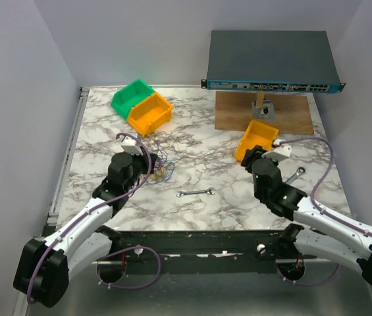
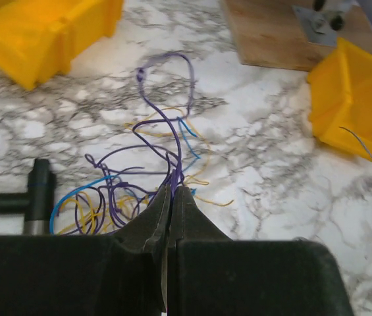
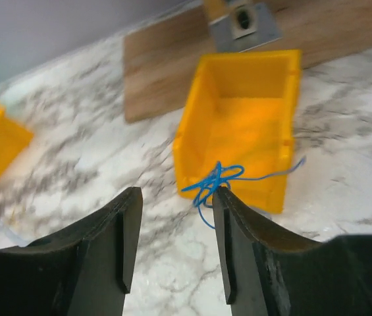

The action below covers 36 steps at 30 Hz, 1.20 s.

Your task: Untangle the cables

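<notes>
The cables are a loose tangle (image 1: 162, 166) of thin purple, blue and yellow wires on the marble table, left of centre. In the left wrist view the tangle (image 2: 106, 204) lies just ahead, and one purple wire (image 2: 180, 112) loops away from the fingertips. My left gripper (image 2: 174, 189) is shut on this purple wire; from above it (image 1: 143, 158) sits at the tangle's left edge. My right gripper (image 3: 176, 197) is open, with a small blue wire (image 3: 215, 179) snagged on its right fingertip (image 3: 224, 197), just before an orange bin (image 3: 238, 125). From above the right gripper (image 1: 250, 158) is beside that bin (image 1: 257, 137).
A green bin (image 1: 132, 96) and an orange bin (image 1: 150, 113) stand at the back left. A wooden board (image 1: 265, 115) carries a stand under a network switch (image 1: 271, 62). One silver wrench (image 1: 195, 193) lies mid-table and another (image 1: 294, 174) lies by the right arm. A black T-shaped piece (image 2: 37, 197) lies left of the tangle.
</notes>
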Available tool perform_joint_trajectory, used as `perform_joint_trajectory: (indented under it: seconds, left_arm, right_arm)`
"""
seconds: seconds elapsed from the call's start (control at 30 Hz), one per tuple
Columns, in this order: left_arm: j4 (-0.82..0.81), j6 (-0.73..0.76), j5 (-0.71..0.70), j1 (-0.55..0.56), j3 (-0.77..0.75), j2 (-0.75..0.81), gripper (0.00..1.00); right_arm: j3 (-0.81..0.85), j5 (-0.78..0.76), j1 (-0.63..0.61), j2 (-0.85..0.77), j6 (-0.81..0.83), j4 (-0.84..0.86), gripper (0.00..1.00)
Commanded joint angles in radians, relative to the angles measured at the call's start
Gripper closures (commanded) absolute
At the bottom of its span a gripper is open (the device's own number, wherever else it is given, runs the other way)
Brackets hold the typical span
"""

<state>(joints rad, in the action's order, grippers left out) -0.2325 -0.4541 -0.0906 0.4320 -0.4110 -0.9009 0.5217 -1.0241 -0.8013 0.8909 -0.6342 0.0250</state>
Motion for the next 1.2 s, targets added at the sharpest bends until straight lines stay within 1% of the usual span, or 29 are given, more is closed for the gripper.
perform_joint_trajectory:
  seconds: [0.0, 0.03, 0.1, 0.17, 0.23, 0.37, 0.43, 0.5, 0.57, 0.6, 0.67, 0.7, 0.77, 0.83, 0.93, 1.0, 1.07, 1.17]
  left_arm:
    - [-0.198, 0.070, 0.364, 0.002, 0.015, 0.008, 1.00]
    - [-0.226, 0.070, 0.396, 0.002, 0.026, 0.014, 1.00]
    - [-0.284, 0.071, 0.458, 0.002, 0.048, 0.029, 1.00]
    - [-0.318, 0.070, 0.485, 0.003, 0.066, 0.047, 1.00]
    - [-0.337, 0.071, 0.487, 0.004, 0.084, 0.069, 1.00]
    - [-0.368, 0.071, 0.500, 0.004, 0.106, 0.096, 1.00]
    - [-0.364, 0.071, 0.492, 0.004, 0.108, 0.100, 1.00]
    - [-0.329, 0.071, 0.439, 0.004, 0.099, 0.100, 1.00]
    - [-0.271, 0.071, 0.358, 0.004, 0.084, 0.099, 1.00]
    - [-0.242, 0.068, 0.331, 0.004, 0.078, 0.097, 1.00]
    - [-0.225, 0.068, 0.305, 0.004, 0.074, 0.098, 1.00]
    - [-0.225, 0.069, 0.300, 0.004, 0.076, 0.099, 1.00]
    - [-0.226, 0.066, 0.304, 0.004, 0.074, 0.097, 1.00]
    - [-0.226, 0.063, 0.303, 0.004, 0.071, 0.095, 1.00]
    - [-0.226, 0.061, 0.308, 0.004, 0.069, 0.091, 1.00]
    - [-0.226, 0.063, 0.308, 0.004, 0.071, 0.089, 1.00]
    - [-0.226, 0.064, 0.304, 0.004, 0.071, 0.086, 1.00]
    - [-0.222, 0.067, 0.301, 0.004, 0.070, 0.086, 1.00]
  right_arm:
    - [0.021, 0.503, -0.001, 0.047, 0.302, 0.174, 0.39]
    - [0.029, 0.601, -0.001, 0.061, 0.317, 0.182, 0.34]
    - [0.040, 0.767, -0.001, 0.086, 0.343, 0.209, 0.29]
    - [0.042, 0.914, -0.001, 0.110, 0.356, 0.246, 0.26]
    - [0.045, 1.005, -0.001, 0.136, 0.355, 0.273, 0.21]
    - [0.075, 1.075, -0.002, 0.193, 0.350, 0.275, 0.16]
    - [0.094, 1.066, -0.002, 0.218, 0.349, 0.254, 0.16]
    - [0.105, 1.014, -0.002, 0.235, 0.336, 0.231, 0.16]
    - [0.119, 0.874, -0.001, 0.247, 0.271, 0.178, 0.16]
    - [0.133, 0.776, -0.001, 0.253, 0.217, 0.116, 0.15]
    - [0.167, 0.681, -0.001, 0.269, 0.120, -0.035, 0.13]
    - [0.178, 0.670, -0.001, 0.282, 0.095, -0.121, 0.12]
    - [0.196, 0.646, -0.001, 0.304, 0.059, -0.234, 0.10]
    - [0.198, 0.647, -0.003, 0.321, 0.077, -0.297, 0.09]
    - [0.186, 0.665, -0.003, 0.343, 0.120, -0.308, 0.08]
    - [0.198, 0.719, -0.002, 0.371, 0.150, -0.301, 0.08]
    - [0.223, 0.756, -0.003, 0.418, 0.161, -0.297, 0.08]
    - [0.267, 0.762, -0.002, 0.501, 0.180, -0.297, 0.09]
